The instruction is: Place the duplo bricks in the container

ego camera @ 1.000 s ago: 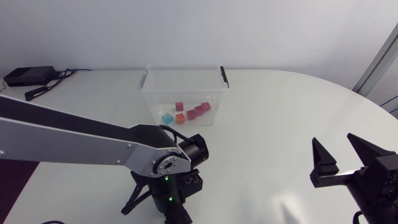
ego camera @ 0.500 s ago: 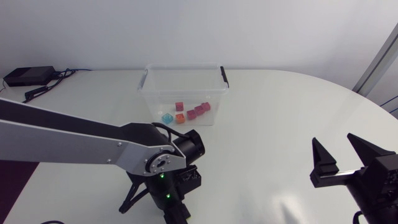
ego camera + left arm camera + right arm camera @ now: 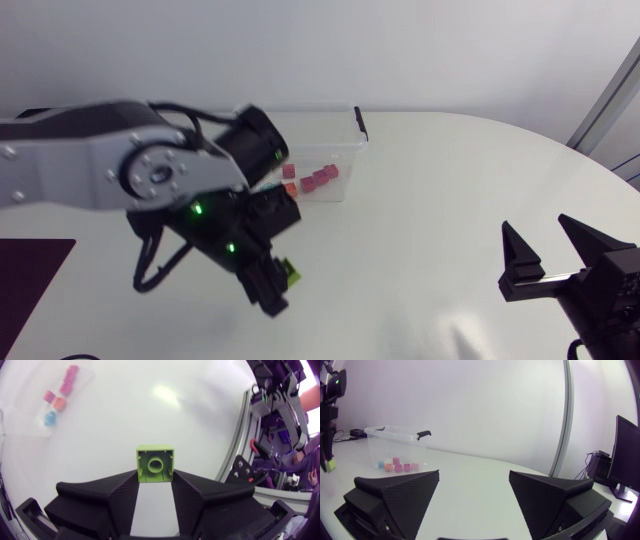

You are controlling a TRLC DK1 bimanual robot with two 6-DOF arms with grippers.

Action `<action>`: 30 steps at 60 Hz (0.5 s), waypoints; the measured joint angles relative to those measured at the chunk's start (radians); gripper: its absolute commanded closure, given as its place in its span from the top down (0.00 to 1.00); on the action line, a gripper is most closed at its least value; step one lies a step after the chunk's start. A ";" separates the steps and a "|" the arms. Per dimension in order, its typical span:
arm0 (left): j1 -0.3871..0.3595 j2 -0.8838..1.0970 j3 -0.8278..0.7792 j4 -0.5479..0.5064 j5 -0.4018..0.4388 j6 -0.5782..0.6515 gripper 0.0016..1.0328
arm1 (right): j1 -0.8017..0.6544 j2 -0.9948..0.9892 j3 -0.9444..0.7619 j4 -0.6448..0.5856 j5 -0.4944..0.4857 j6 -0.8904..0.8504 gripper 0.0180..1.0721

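- White bench (image 3: 430, 200) with a plain pale wall behind it, nothing fancy.
- Clear plastic container (image 3: 335, 140) with black handles sits at the far side, about the middle.
- It's already got a few duplo bricks on its floor: a pink one (image 3: 288, 171), an orange one (image 3: 290, 188), a couple of magenta ones (image 3: 320, 178) and a blue one (image 3: 48, 419).
- Left arm (image 3: 90, 170) comes in from the left and hangs over the bench on the near side of the container.
- Left claw (image 3: 155, 480) is clamped on a lime green duplo brick (image 3: 155, 463), one finger on each side, with the hollow underside facing the wrist camera. That brick is well apart from the container, nearer and a bit left of centre.
- Right claw (image 3: 537, 225) is at the near right, fingers spread wide with nothing between them.
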State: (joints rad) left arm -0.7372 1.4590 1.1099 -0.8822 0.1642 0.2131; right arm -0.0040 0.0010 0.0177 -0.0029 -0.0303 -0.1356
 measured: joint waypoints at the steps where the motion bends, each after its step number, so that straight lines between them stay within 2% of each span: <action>1: 0.014 -0.006 0.019 0.000 -0.010 0.006 0.31 | 0.000 0.000 0.000 0.000 0.000 0.000 0.96; 5: 0.074 -0.025 0.098 0.009 -0.037 0.034 0.32 | 0.000 0.000 0.000 0.000 0.000 0.000 0.96; 16: 0.240 -0.002 0.264 0.136 -0.069 0.070 0.32 | 0.000 0.000 0.000 0.000 0.000 0.000 0.96; 30: 0.377 0.220 0.406 0.258 -0.069 0.076 0.33 | 0.000 0.000 0.000 0.000 0.000 0.000 0.96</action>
State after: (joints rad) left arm -0.3607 1.6794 1.5158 -0.6239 0.0952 0.2893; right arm -0.0040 0.0010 0.0177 -0.0029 -0.0303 -0.1356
